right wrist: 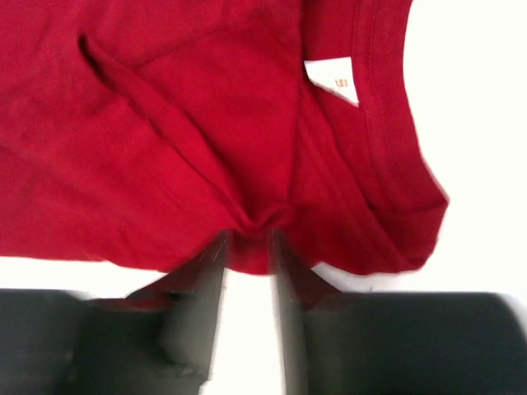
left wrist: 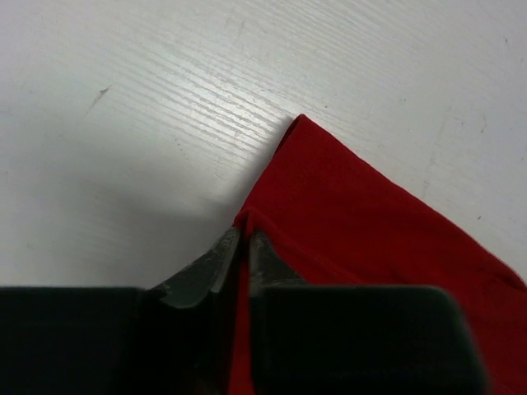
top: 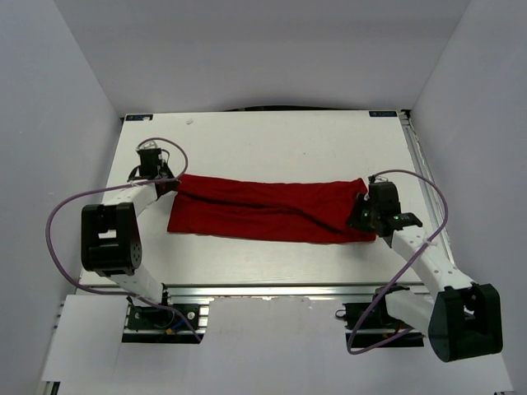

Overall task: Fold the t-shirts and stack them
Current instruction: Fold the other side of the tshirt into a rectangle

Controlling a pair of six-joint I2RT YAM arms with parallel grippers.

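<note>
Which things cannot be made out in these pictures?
- Top view: finger gap of the left gripper, too small to see.
- Left wrist view: most of the red t-shirt, cut off by the frame edges.
- Right wrist view: print on the white neck label, too small and blurred.

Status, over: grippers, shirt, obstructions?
Left gripper: jaws near shut at shirt corner. Right gripper: jaws parted at collar end. It lies as a flat strip. Nothing blocking.

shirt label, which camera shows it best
The right wrist view: the white label sits close and clear inside the shirt neck. The top view shows the whole shirt, but the label is too small to find. The left wrist view shows only a plain corner.
</note>
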